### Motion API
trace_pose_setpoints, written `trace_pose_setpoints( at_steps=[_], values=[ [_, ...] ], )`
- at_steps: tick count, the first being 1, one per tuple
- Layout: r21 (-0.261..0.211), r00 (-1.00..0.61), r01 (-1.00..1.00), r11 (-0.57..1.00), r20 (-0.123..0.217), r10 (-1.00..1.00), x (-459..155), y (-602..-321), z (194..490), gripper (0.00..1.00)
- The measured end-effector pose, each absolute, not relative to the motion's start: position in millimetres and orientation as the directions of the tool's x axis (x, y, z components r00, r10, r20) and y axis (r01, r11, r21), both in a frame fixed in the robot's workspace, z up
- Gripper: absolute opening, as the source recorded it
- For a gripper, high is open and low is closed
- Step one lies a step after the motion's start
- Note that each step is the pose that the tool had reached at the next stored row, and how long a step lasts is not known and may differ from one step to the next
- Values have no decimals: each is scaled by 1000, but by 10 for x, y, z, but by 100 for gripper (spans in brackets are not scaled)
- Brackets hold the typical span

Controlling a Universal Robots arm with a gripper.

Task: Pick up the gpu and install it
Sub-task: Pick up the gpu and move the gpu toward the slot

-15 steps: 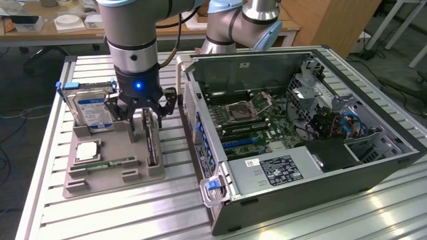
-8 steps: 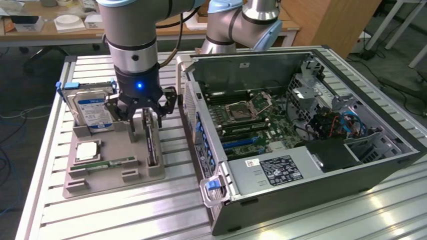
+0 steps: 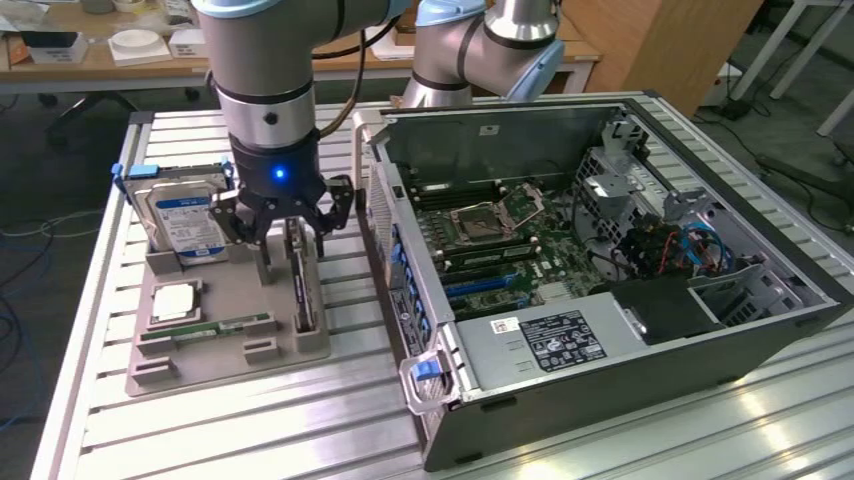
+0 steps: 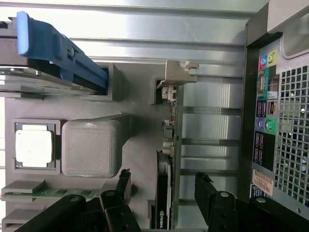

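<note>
On the grey holder tray (image 3: 230, 285), the gpu (image 3: 304, 296) stands on its long edge in a narrow slot, dark face vertical. In the wrist view the gpu (image 4: 166, 174) runs lengthwise away from the fingers, and its pale metal bracket (image 4: 176, 73) sits at the far end of the card, the same end of the tray as the hard drive.

The gripper (image 3: 294, 245) hangs directly over the card, at 12 o'clock from its visible part in the exterior view. The jaws are spread wide and straddle the card. In the wrist view the gripper (image 4: 164, 186) has one black finger on each side of the card's top edge, with a gap on both sides; neither finger touches it, and nothing is held.

In the exterior view:
- The hard drive (image 3: 187, 222), with a blue-and-white label, stands upright at 10 o'clock from the gpu.
- The CPU (image 3: 175, 300) lies flat in a recess at 9 o'clock.
- The green RAM stick (image 3: 214, 328) lies at 8 o'clock.
- The open computer case (image 3: 601, 330) stands at 3 o'clock, beside the tray, its rear panel facing the tray.

Tray and case rest on the slatted metal table (image 3: 267, 430).
</note>
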State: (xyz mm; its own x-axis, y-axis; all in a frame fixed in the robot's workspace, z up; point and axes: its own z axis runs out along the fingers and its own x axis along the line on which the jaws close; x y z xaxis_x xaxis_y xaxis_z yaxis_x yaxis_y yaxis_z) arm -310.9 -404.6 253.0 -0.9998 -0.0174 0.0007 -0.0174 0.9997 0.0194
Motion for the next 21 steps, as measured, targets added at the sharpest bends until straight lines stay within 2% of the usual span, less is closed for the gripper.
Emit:
trace_pose_setpoints(
  at_steps=[21],
  values=[
    [19,-1000,-17,1000,1,-17,-3110,-4060,2462,65]
  ],
)
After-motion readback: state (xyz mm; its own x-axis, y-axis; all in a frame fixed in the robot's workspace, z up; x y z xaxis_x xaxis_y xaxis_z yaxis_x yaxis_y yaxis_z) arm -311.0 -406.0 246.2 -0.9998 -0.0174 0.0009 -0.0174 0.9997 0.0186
